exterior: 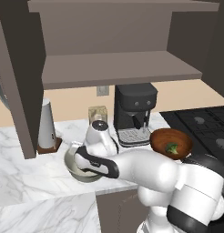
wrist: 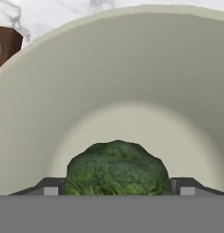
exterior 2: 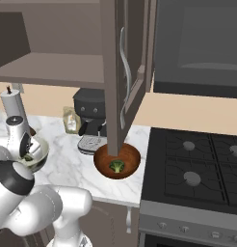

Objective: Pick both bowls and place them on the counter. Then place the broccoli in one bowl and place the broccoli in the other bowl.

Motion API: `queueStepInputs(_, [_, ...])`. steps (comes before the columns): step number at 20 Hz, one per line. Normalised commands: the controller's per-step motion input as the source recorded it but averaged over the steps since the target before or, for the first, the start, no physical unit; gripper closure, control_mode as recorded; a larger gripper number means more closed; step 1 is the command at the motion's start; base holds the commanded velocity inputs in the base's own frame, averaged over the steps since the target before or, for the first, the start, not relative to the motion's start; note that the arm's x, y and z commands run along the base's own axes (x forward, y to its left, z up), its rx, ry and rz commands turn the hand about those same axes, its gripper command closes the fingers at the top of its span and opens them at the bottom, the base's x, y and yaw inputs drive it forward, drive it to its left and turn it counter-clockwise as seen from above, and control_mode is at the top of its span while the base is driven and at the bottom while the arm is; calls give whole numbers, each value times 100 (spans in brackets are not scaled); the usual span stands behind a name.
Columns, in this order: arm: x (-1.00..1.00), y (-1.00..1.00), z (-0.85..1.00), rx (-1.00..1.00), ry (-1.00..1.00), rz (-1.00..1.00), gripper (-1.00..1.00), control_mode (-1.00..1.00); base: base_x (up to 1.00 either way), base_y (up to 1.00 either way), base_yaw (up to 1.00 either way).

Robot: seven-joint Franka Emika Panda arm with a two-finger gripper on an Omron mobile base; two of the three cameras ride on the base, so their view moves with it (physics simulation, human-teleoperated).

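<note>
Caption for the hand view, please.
Open jaws straddle a broccoli floret lying on the floor of the pale bowl.

Glossy white rounded arm (exterior: 150, 175) segments, black joint bands, and a black strip along the forearm

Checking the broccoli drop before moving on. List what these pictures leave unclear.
- Pale bowl: left base view, the arm covers its inside.
- Broccoli: hand view, its underside is cut off by the bottom edge, so contact with the bowl floor is unclear.
- Tool: hand view, just the fingertips show; they flank the broccoli, touch unclear.
</note>
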Motion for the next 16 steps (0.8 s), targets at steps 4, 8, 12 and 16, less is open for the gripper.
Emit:
queueStepInputs(4, [0,8,-20,0,6,1,100,-100,0,0,0])
queueStepInputs(8, [0,10,-15,0,3,1,100,-100,0,0,0])
queueStepInputs(12, [0,8,-4,0,0,1,-100,-100,0,0,0])
queueStepInputs(16, [0,8,0,0,0,2,-100,-100,0,0,0])
